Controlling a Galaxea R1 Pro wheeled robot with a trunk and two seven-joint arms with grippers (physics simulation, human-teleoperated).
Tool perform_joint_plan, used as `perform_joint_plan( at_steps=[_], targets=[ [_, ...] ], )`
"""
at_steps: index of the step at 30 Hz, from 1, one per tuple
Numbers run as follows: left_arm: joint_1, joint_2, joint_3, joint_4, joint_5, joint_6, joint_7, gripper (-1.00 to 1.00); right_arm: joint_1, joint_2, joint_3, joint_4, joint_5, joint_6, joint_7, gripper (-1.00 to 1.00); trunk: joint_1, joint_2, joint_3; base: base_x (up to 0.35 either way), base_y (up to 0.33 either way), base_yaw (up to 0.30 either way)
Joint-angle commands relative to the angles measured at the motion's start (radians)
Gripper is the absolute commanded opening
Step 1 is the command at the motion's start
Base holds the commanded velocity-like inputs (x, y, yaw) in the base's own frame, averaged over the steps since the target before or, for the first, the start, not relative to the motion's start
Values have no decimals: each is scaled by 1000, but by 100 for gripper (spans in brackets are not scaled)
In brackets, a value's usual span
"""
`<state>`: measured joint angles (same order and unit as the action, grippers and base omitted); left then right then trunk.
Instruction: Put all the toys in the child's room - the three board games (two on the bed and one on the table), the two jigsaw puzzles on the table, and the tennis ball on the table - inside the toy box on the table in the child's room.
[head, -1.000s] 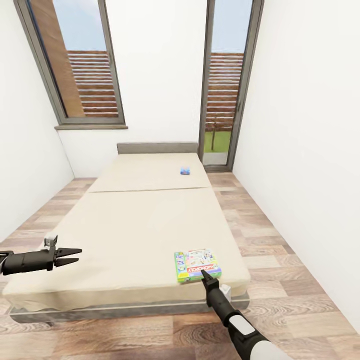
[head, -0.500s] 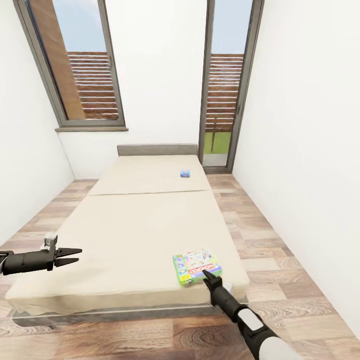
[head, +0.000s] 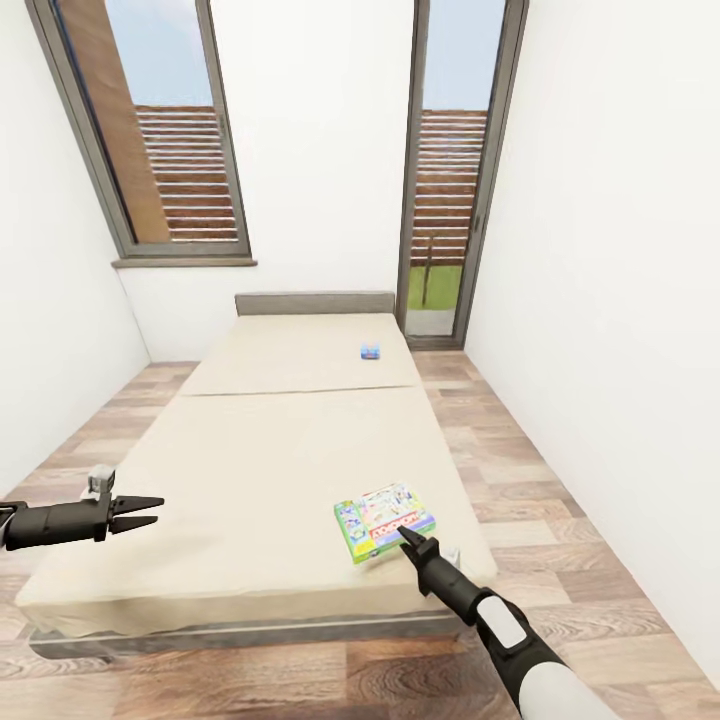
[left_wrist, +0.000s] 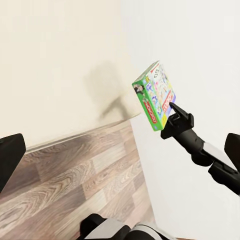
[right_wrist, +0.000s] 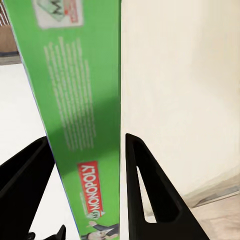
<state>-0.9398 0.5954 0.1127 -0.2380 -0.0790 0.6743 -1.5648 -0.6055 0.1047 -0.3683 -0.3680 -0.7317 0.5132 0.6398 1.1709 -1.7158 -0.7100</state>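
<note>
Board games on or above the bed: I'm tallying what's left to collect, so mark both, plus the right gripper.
Green board game (head: 384, 520): head view, its printed lid.
Blue board game (head: 371, 350): head view, its top.
Right gripper (head: 408, 540): head view, between its fingertips.

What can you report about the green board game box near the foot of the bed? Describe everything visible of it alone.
The green board game box is a flat rectangular printed carton with a bright green rim, a busy multicoloured cartoon top and a red Monopoly logo on its green side. It is held up by the right gripper above the beige mattress near the bed's foot, at the right-hand corner, turned slightly askew with one edge apparently higher. The right gripper meets its near edge; in the right wrist view its fingers straddle the box's side.
</note>
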Motion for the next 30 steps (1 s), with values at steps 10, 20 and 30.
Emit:
perform_joint_plan(
  at_steps=[10, 20, 30],
  targets=[
    [0, 0, 5, 0, -9, 10, -6, 100, 0, 1, -6, -7, -2, 5, 0, -100, -39, 70, 30, 0, 0, 0],
    [0, 0, 5, 0, -9, 11, -6, 100, 0, 2, -4, -8, -2, 4, -1, -100, -77, 140, 62, 0, 0, 0],
    [0, 0, 5, 0, -9, 10, -6, 100, -2, -1, 64, -15, 31, -6, -19, -100, -115, 210, 93, 0, 0, 0]
  ],
)
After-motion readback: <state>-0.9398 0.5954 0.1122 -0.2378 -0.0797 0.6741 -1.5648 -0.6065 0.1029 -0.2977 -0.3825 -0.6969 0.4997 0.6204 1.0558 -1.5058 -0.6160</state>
